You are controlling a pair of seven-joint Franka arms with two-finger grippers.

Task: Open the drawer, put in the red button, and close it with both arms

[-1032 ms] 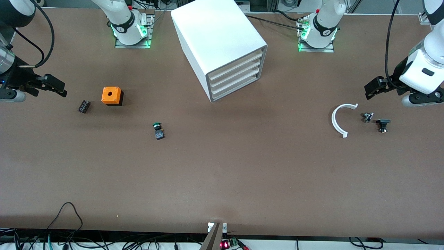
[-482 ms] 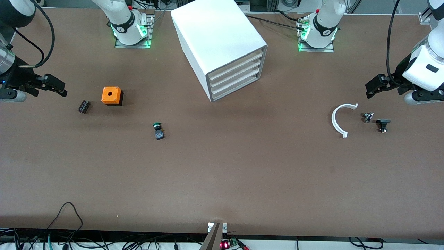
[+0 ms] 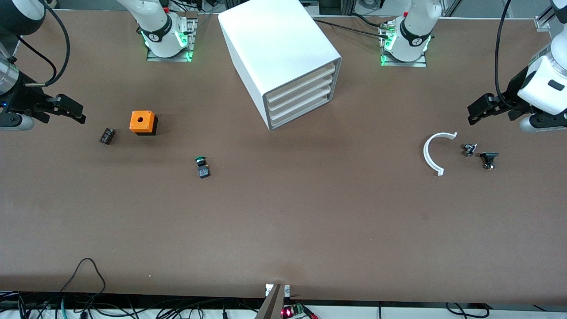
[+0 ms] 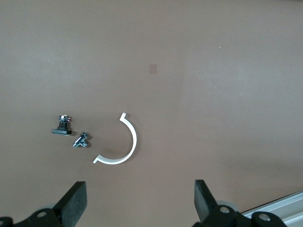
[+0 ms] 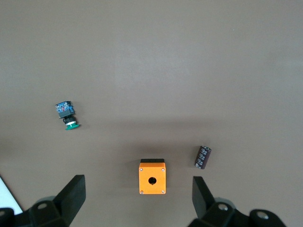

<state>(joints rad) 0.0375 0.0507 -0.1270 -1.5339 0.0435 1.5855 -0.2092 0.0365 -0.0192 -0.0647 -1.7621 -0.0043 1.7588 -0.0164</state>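
The red button is out of view in every view. The white drawer cabinet (image 3: 279,48) stands at the middle of the table near the bases, with all its drawers (image 3: 301,95) shut. My left gripper (image 3: 476,110) is open and empty, up over the table's left-arm end, above a white curved piece (image 3: 430,155); the left wrist view shows its gripper (image 4: 140,194) wide apart over the table. My right gripper (image 3: 73,110) is open and empty over the right-arm end, near the orange box (image 3: 142,122); it also shows open in the right wrist view (image 5: 137,189).
A green-capped button (image 3: 201,165) lies nearer the front camera than the orange box (image 5: 152,176). A black cylinder (image 3: 106,135) lies beside the box. Two small dark parts (image 3: 469,149) (image 3: 488,158) lie beside the white curved piece (image 4: 124,146).
My left arm has drawn slightly up and toward its end of the table. My right arm has hardly moved. Nothing on the table has moved.
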